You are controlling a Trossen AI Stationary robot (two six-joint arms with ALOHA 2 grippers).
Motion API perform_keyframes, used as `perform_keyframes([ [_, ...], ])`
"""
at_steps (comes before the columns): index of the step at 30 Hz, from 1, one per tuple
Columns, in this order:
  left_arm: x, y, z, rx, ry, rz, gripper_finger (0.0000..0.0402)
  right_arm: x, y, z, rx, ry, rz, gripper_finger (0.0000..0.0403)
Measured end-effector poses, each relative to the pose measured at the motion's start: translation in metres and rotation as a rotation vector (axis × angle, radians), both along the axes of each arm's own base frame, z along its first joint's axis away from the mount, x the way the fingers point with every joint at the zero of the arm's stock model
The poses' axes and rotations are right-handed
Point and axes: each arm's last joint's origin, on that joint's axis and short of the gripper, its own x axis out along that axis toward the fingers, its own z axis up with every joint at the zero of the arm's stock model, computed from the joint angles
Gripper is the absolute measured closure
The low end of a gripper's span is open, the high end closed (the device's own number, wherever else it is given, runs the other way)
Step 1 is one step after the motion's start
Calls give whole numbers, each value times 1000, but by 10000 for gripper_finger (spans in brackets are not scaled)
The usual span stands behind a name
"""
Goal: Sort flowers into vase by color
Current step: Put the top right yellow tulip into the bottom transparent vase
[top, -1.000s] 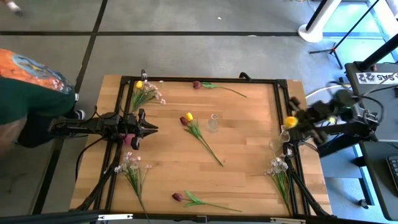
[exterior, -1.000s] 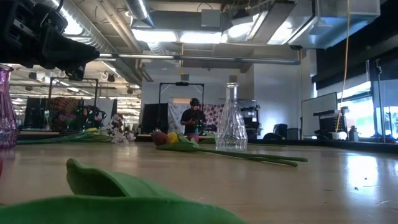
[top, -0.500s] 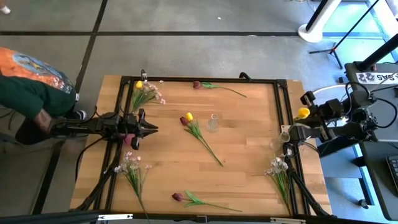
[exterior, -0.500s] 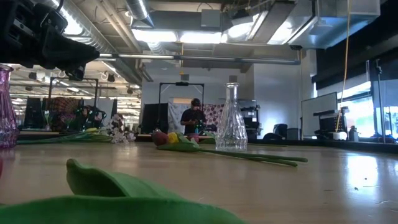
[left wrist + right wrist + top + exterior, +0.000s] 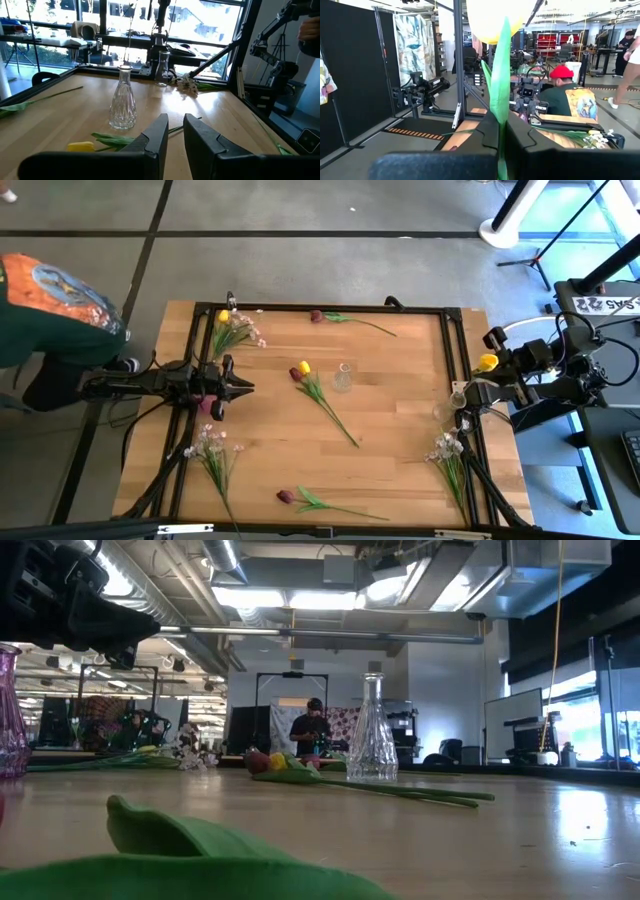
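Note:
My right gripper (image 5: 481, 386) hangs over the table's right edge, shut on a yellow tulip (image 5: 487, 362) whose bloom (image 5: 492, 17) stands above the fingers. My left gripper (image 5: 236, 387) waits at the left edge, level, its fingers (image 5: 159, 131) a narrow gap apart with nothing between them. A clear vase (image 5: 343, 377) stands mid-table, beside a yellow and a maroon tulip (image 5: 301, 369) that lie flat. A pink vase (image 5: 207, 406) stands below the left gripper. More flowers lie about: maroon tulips (image 5: 316, 316) (image 5: 286, 496), a yellow tulip (image 5: 222, 317) and white sprigs (image 5: 207, 442) (image 5: 446, 446). My right gripper pinches the yellow tulip's green stem and leaf (image 5: 499, 107) between its two fingers, well below the bloom. The fingers point about level toward the table's left and lie across the stem. The tulip is lifted clear and stands nearly upright, bloom on top.
One clear vase stands at the right edge, near the right gripper. A black frame (image 5: 330, 310) runs around the wooden table. A person in a patterned top (image 5: 55, 315) bends beside the left arm. A green leaf (image 5: 200, 850) lies close before the low camera.
My right gripper has drawn back toward the table's right edge with the yellow tulip, turning a little, and has since kept still. The tulip stays in the hold, clear of the table. The person at the left has shifted.

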Motion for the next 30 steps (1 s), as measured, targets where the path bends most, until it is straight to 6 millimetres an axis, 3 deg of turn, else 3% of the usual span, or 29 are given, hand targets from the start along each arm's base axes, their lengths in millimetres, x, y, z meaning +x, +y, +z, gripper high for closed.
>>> perform_keyframes([
  [11, 0, 0, 0, 0, 0, 0, 344, 3, 0, -3, -6, 7, 0, 398],
  [30, 0, 0, 0, 0, 0, 0, 344, -14, -2, -13, 1, 32, -35, 398],
])
